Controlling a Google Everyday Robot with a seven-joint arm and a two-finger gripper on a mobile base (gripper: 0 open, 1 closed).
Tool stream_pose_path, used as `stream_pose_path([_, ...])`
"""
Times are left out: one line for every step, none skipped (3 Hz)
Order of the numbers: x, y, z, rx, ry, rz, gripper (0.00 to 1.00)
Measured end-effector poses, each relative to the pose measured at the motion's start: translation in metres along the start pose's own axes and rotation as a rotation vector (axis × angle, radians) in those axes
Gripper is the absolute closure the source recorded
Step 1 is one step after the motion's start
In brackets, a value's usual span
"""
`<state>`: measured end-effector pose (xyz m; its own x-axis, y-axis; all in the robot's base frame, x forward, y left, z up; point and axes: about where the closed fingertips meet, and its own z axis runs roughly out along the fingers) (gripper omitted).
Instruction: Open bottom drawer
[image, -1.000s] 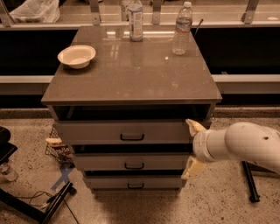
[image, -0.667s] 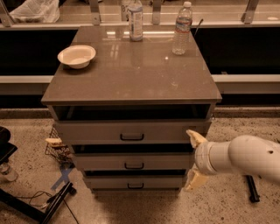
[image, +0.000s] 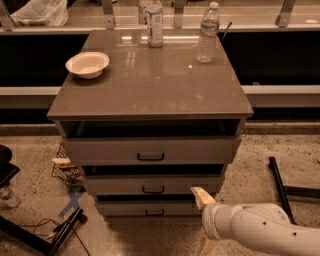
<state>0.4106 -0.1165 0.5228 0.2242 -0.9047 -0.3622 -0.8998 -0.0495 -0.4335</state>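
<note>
White claw (image: 204, 221) low at right, fingers apart, upper fingertip just beside the bottom drawer (image: 125, 208) at the cabinet's foot, counter (image: 150, 87) above, bowl (image: 87, 64) left, water bottle (image: 208, 32) far right

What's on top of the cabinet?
A white bowl at left, a labelled bottle and a clear water bottle at the back. Drawer interiors are dark, unseen. The gripper hangs open, low, right of the bottom drawer.
</note>
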Motion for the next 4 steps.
stream_pose_path([0.014, 0.013, 0.068, 0.009, -0.043, -0.02, 0.0])
stream_pose_path([0.022, 0.021, 0.156, 0.006, -0.064, 0.007, 0.0])
stream_pose_path([0.022, 0.026, 0.162, -0.015, -0.053, 0.01, 0.0])
stream_pose_path([0.018, 0.047, 0.186, -0.054, -0.052, 0.038, 0.0])
